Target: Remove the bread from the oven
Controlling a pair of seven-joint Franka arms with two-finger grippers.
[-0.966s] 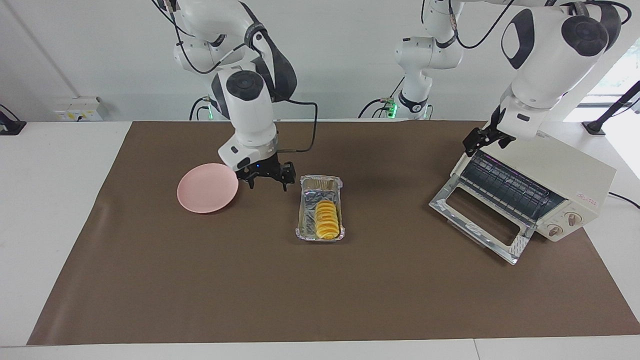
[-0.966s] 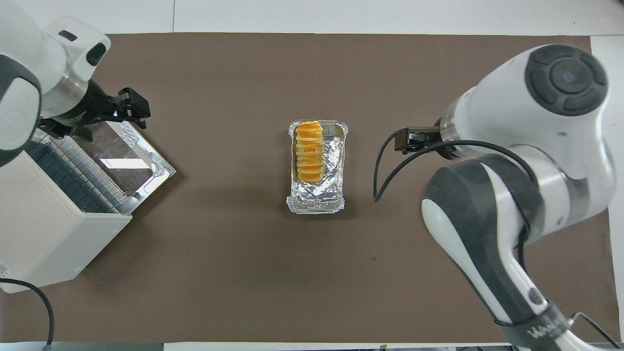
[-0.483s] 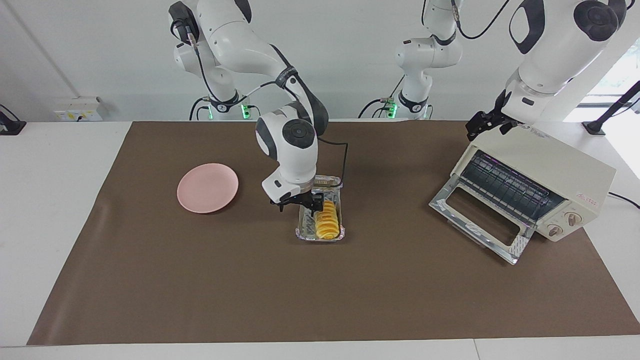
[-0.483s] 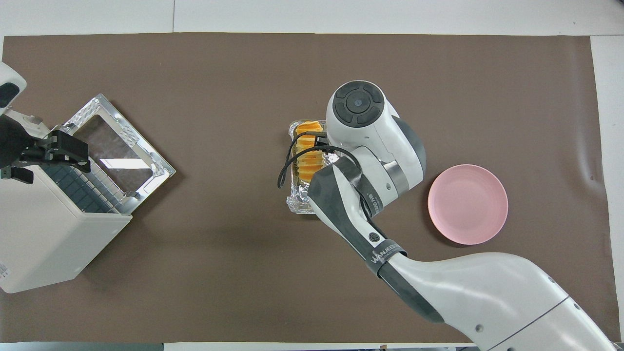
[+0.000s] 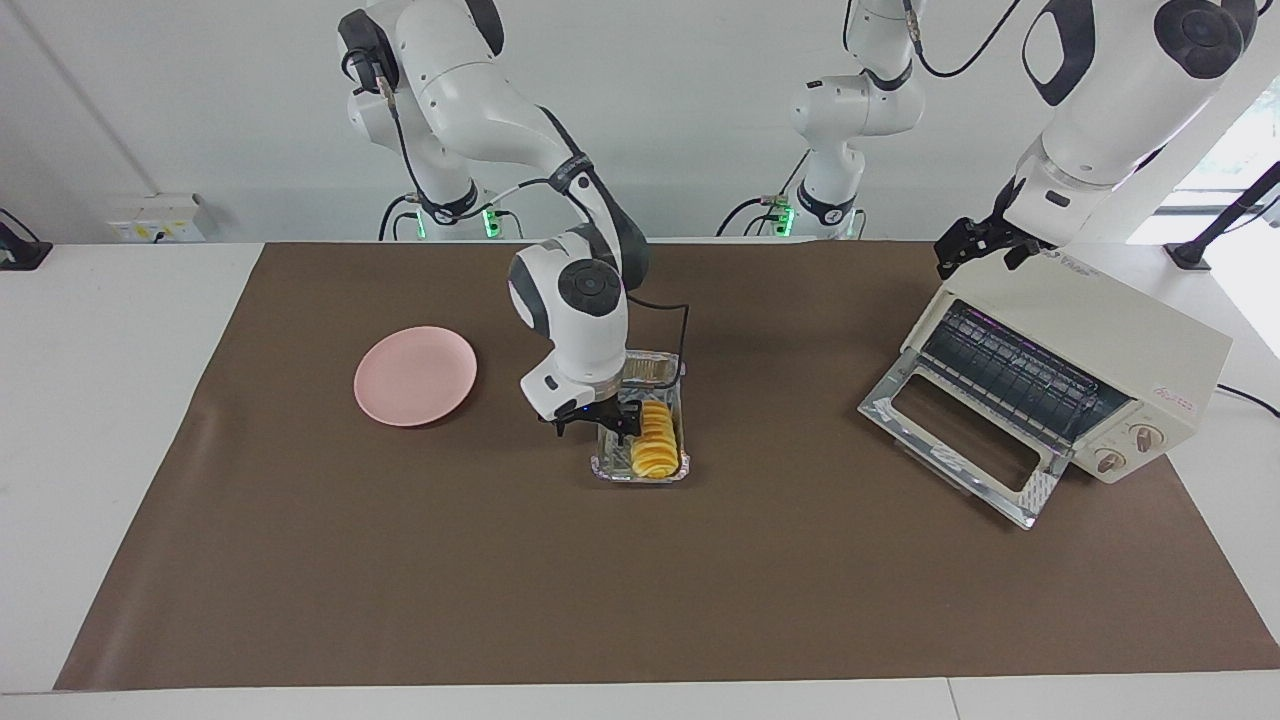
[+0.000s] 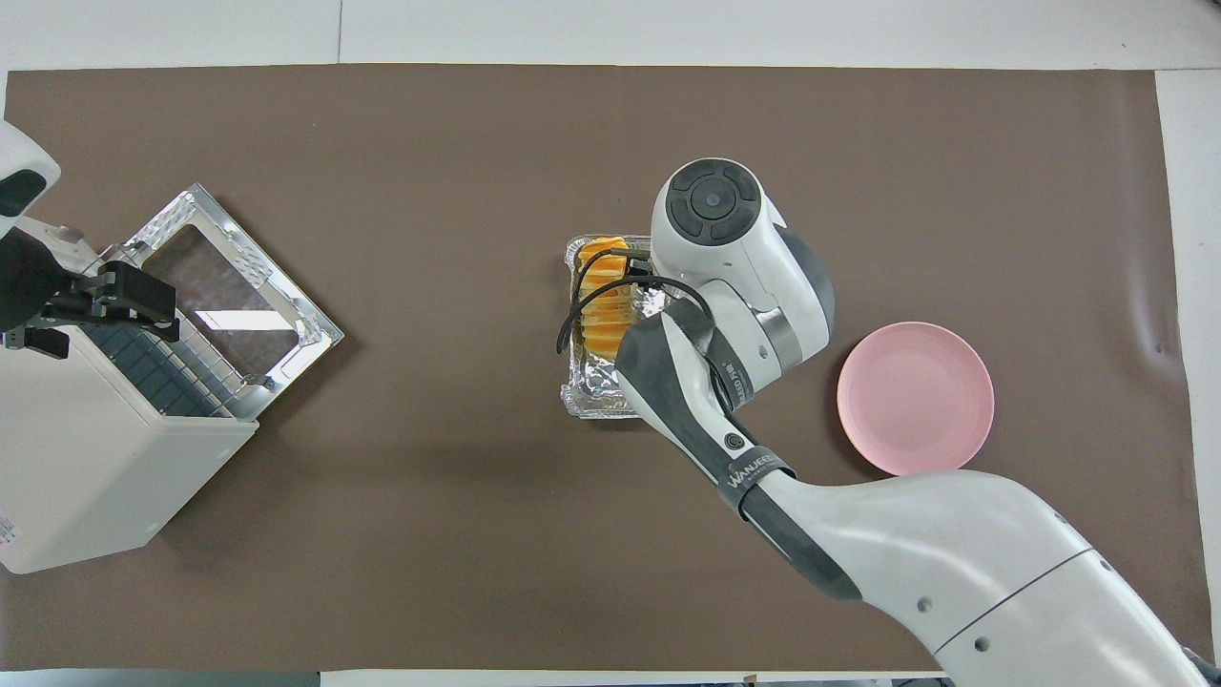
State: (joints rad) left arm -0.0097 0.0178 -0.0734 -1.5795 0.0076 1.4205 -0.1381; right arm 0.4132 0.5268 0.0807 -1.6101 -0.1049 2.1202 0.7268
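the bread (image 5: 655,440) lies in a foil tray (image 5: 605,466) mid-bench, already out of the open oven (image 5: 1085,375). the right gripper (image 5: 600,421) is low over the tray beside the bread; its fingers are apart. next, probably grasp the loaf and lift it toward the plate (image 5: 415,375). the left gripper (image 5: 985,240) waits over the oven top; it is open.

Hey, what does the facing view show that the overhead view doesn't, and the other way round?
Only the facing view shows the right gripper down at the foil tray, beside the bread; it also shows the knobs on the oven and both arm bases.

Both views show some of the tray's crinkled foil floor nearer the robots than the bread; in the overhead view the right arm's wrist hides its gripper.

Both show the oven door dropped open, the left gripper over the oven's top, and the empty pink plate.
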